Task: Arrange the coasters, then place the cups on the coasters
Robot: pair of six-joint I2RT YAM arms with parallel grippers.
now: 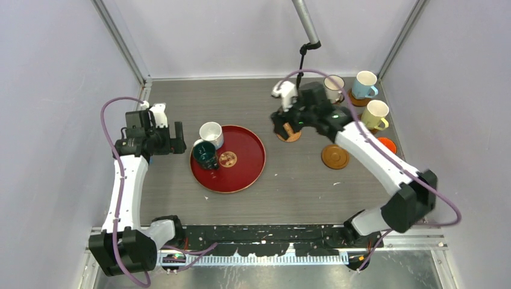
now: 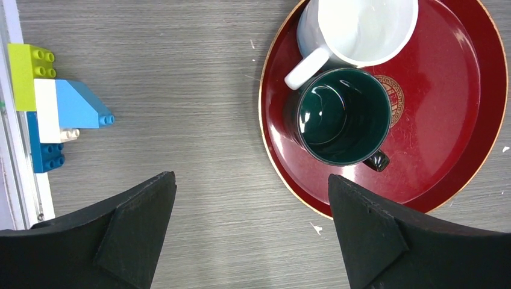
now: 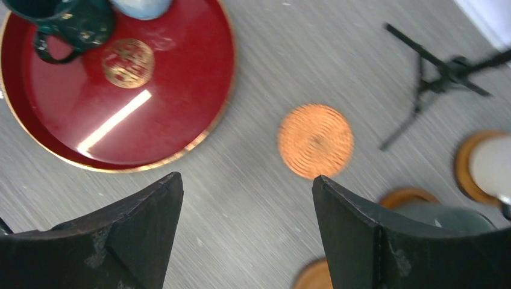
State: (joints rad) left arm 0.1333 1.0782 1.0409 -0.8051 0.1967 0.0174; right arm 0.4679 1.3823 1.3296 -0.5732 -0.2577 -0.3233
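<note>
Starting low in the top view, you have the tray (image 1: 248, 150) just left of centre. The teal cup (image 1: 205, 155) stands on its left part, and the white cup (image 1: 211, 133) is just above that at the tray's upper-left edge. The left wrist view shows both upright, with the white cup's handle reaching the teal cup's rim.

Your left gripper (image 1: 180, 140) hangs just left of the tray, its jaws wide apart with nothing between them. In its wrist view, only bare table lies between the fingers (image 2: 138, 241). Toy blocks (image 2: 54, 108) sit at the left edge of that frame.

Right of centre, a wood coaster (image 1: 334, 156) lies bare. The orange cup (image 1: 388, 144) shows to its right, partly hidden by the right arm.

Higher up, your right gripper (image 1: 283, 124) hovers with its jaws spread, holding nothing. Its wrist view shows the woven coaster (image 3: 315, 141) flat on the table just ahead of the fingertips, untouched. The grey-green cup (image 3: 446, 220) stands on a coaster at that frame's lower right.

In the upper right of the top view stand the yellow cup (image 1: 375, 113), the cream cup (image 1: 333, 87) and the blue cup (image 1: 364, 84). The cream and blue cups are on coasters.
</note>
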